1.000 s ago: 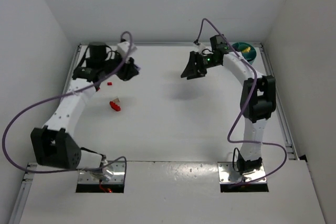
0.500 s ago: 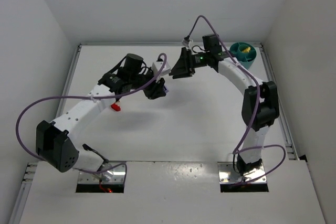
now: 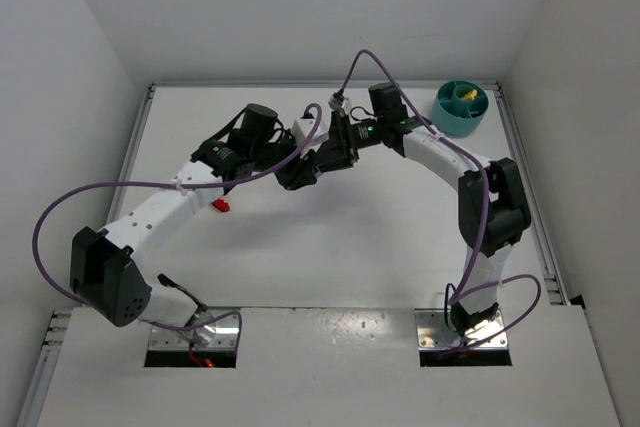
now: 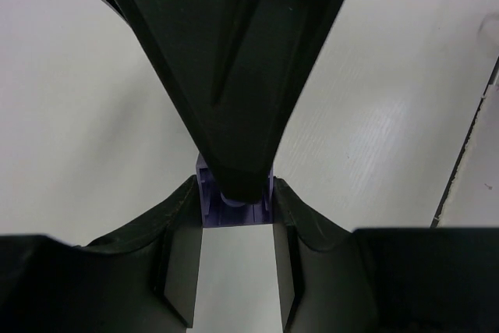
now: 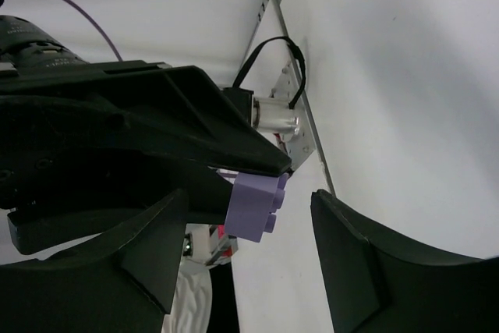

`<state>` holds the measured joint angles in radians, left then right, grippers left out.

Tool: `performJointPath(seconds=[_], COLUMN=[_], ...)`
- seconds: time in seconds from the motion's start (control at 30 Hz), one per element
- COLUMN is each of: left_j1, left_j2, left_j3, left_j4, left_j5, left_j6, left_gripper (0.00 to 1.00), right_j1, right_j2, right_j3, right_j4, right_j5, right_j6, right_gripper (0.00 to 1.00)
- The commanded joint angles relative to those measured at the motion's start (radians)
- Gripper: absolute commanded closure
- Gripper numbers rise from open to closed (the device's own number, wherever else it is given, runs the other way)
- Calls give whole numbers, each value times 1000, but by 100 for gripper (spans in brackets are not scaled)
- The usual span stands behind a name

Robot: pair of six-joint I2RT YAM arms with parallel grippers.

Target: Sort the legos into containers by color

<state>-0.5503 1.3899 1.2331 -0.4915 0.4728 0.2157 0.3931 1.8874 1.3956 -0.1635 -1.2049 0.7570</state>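
Jaws of the left gripper (image 3: 298, 175) pinch a purple lego (image 5: 257, 204) mid-frame; the right gripper (image 3: 330, 152) stands wide around it. Best to close squarely on its free end before the left lets go; the teal tub (image 3: 461, 107) sits upper right.

Brick (image 5: 257, 204) left of tub (image 3: 461, 107)

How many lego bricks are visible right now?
3: a purple brick held in the left gripper, a red brick lying beside the left arm, and a yellow piece in the teal tub. Others may be hidden.
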Motion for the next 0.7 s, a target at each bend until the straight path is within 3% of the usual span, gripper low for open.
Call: performJointPath(seconds=[0.0,0.07,0.17,0.2,0.3,0.33,0.43,0.5,0.53,0.57,0.6,0.67], left_j1=[-8,-8,-8,-8,-8,-8,-8,-8,-8,-8,3,21], left_j2=[4,4,4,4,4,4,4,4,4,4,4,4], left_j3=[40,40,40,40,40,40,49,60,60,60,60,60], left_j4=[24,24,24,24,24,24,24,24,24,24,24,24], left_j5=[0,0,0,0,0,0,-32,-51,-69,-85,-100,-164], left_j6=[-15,-15,-15,-15,-15,-15,-38,-47,-47,-61,-74,-102], left_gripper=[83,83,83,83,82,82,65,46,36,14,5,0], right_j1=[13,23,23,23,23,23,-8,-36,-69,-89,-109,-185], right_j2=[-60,-60,-60,-60,-60,-60,-60,-51,-51,-38,-21,36], right_j3=[-23,-23,-32,-32,-32,-32,-32,21,60,171,234,395], right_j4=[55,55,64,64,73,73,36,-95,-179,-280,-480,-601], right_j5=[-25,-25,-25,-34,-35,-35,-35,8,36,127,181,307], right_j6=[8,8,8,8,8,-1,-36,-151,-222,-304,-455,-534], right_gripper=[35,37,52,65,85,96,100,100,100,100,100,100])
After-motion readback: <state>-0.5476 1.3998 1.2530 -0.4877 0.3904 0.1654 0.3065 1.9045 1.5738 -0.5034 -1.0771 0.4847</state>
